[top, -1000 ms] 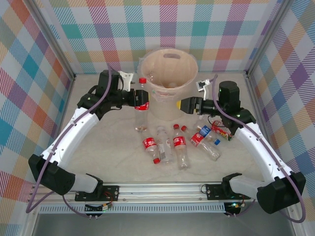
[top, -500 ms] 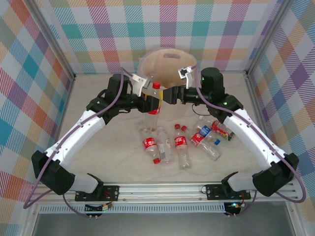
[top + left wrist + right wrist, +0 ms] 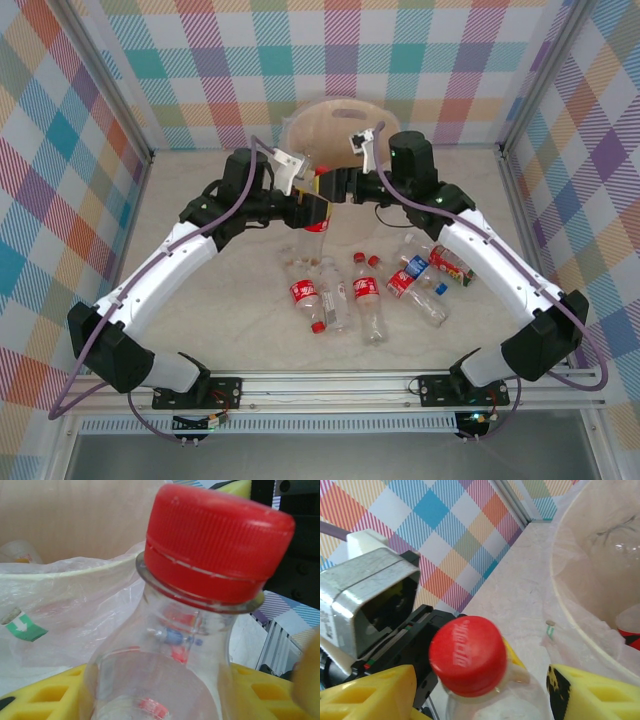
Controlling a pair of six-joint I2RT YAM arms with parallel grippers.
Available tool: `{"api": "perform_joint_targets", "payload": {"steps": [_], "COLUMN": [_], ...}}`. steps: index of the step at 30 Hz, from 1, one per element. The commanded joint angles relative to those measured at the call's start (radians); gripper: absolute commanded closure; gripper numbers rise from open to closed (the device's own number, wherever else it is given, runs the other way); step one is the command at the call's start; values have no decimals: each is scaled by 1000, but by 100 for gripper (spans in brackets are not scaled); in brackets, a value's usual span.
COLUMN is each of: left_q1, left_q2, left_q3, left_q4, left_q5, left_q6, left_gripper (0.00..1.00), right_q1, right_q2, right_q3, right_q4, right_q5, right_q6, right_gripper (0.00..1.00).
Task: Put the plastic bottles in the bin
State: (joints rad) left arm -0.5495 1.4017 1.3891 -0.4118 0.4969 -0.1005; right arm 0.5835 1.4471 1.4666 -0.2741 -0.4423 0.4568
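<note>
- Left pincer (image 3: 303, 207): clenched on the body of one bottle (image 3: 316, 212), left of frame centre in the top view. Its yellow pads (image 3: 45, 692) sit low on the bottle in the left wrist view. Risk: the clear wall is slick, so I expect the bottle to slide or tip if the grip loosens.
- Held bottle: upright, red cap (image 3: 215, 545) on, just in front of the bin's near rim and, as far as I can judge, not over the opening. Risk: if I let go here, it drops on the counter (image 3: 230, 300) rather than in the bin.
- Right pincer (image 3: 335, 187): closing, with its yellow fingers (image 3: 370, 692) spread either side of the bottle's neck and a gap showing on the left side. Risk: two pincers are on one bottle, so closing off-centre could knock the cap or twist the bottle out of the left grip, and the fingers could clash.
- Bin (image 3: 310, 130): upper centre, behind both pincers, liner (image 3: 75, 610) draped over the rim. Risk: a finger may snag the loose liner and drag the bin.
- Loose bottles (image 3: 361, 296): lying below centre and to the right on the counter. Risk: a dropped bottle would scatter them.
</note>
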Motion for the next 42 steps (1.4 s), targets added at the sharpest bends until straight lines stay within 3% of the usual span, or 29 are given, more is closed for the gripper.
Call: {"api": "perform_joint_targets", "payload": {"steps": [1,17,21,26,28,30,31,38,42], "left_q1": [-10,-15,-15,-15,-15,-15,-14,-8,37], "left_q2": [1,3,11,-21,-42,-57,-63,-181,-224], "left_q3": [24,8,-11,-25,-42,-61,-68,-129,-127], "left_q4": [46,82,105,109,124,151,166,208,256], "left_q5": [22,41,44,29,4,-4,-4,2,3], "left_q6": [-24,-23,-36,-43,-47,-38,-27,2,-49], "left_gripper": [65,65,64,44,27,4,0,0,0], "right_q1": [9,8,9,9,8,10,9,7,0], "right_q2": [28,40,39,31,35,38,41,76,120], "right_q3": [24,20,20,43,64,85,99,268,410], "right_q4": [55,62,44,14,-4,-16,-30,-136,-172], "right_q5": [-17,2,3,31,42,50,61,98,116], "right_q6": [13,16,-2,-22,-30,-39,-48,-94,-138], "right_gripper": [32,58,60,64,65,66,67,70,70]}}
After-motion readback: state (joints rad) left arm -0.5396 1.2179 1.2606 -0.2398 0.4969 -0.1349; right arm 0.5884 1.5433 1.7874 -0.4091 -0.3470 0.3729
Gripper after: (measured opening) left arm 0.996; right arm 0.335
